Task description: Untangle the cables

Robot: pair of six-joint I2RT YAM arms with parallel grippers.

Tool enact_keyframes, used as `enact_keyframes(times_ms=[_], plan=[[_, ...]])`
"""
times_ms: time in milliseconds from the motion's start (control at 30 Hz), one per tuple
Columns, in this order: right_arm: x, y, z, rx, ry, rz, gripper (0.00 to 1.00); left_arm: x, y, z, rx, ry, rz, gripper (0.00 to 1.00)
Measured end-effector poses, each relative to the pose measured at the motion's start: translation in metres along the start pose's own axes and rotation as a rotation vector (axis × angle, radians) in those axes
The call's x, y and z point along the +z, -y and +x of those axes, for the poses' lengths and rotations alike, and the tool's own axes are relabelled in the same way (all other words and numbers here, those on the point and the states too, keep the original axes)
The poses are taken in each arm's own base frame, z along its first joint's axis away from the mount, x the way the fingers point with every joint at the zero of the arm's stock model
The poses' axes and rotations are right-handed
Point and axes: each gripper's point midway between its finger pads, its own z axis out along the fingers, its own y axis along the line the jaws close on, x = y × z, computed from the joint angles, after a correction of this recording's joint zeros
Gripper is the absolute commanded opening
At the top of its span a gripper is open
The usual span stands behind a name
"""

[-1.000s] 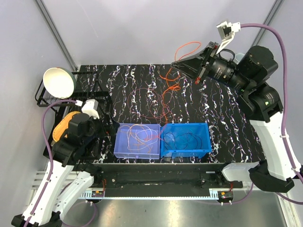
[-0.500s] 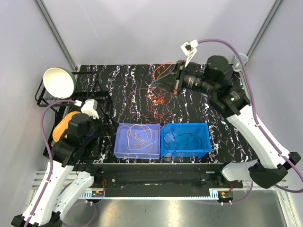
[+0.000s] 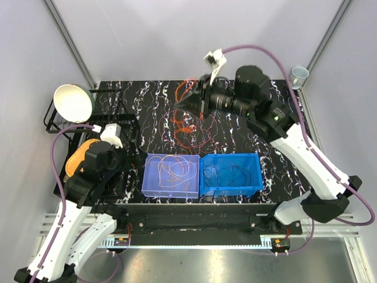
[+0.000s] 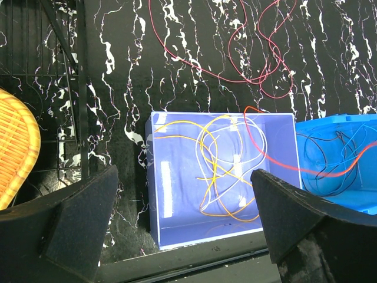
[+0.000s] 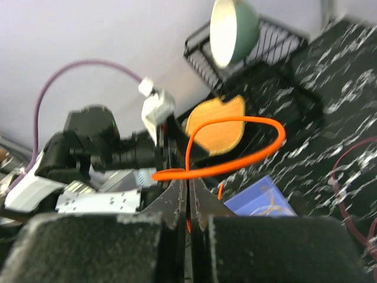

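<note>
My right gripper hangs over the back middle of the table, shut on an orange cable that loops above it and trails down to the table. In the right wrist view the jaws pinch that orange cable. A thin red cable lies in wide loops on the table. My left gripper stands open and empty by the back left corner of the purple box. In that box lie yellow-orange and white cables. Black cables sit in the blue box.
A white bowl rests on a black wire rack at the far left, with an orange woven mat beside my left arm. A small cup stands at the back right corner. Both boxes sit at the table's near edge.
My right arm has swung left to the back middle from just right of it, carrying the orange cable with it. The left arm has not moved.
</note>
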Motion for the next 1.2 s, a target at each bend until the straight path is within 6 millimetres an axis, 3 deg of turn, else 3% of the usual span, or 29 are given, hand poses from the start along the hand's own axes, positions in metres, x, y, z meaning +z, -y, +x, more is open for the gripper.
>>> enact_keyframes(times_ms=[133,267,367,500,700,833,933,1200], plan=[[-0.006,-0.019,-0.051,-0.093,0.086,-0.001,0.00,0.000,0.000,0.000,0.000,0.000,-0.001,0.99],[-0.033,-0.062,-0.123,-0.207,0.251,-0.055,0.00,-0.001,0.000,-0.001,0.000,0.004,0.000,0.99],[-0.048,-0.079,-0.141,-0.235,0.303,-0.085,0.00,-0.001,0.000,-0.001,0.000,0.007,0.001,0.99],[-0.057,-0.088,-0.144,-0.243,0.310,-0.107,0.00,-0.001,0.000,-0.001,0.000,0.007,0.000,0.99],[-0.036,-0.070,-0.123,-0.208,0.224,-0.081,0.00,-0.001,-0.001,-0.001,-0.002,0.008,-0.002,0.99],[-0.026,-0.067,-0.123,-0.206,0.214,-0.086,0.00,-0.001,-0.001,-0.001,-0.003,0.009,-0.003,0.99],[-0.027,-0.079,-0.135,-0.226,0.250,-0.126,0.00,-0.001,-0.001,-0.002,-0.003,0.010,-0.005,0.99],[-0.054,-0.118,-0.166,-0.295,0.383,-0.246,0.00,-0.001,-0.002,-0.002,-0.004,0.010,-0.006,0.99]])
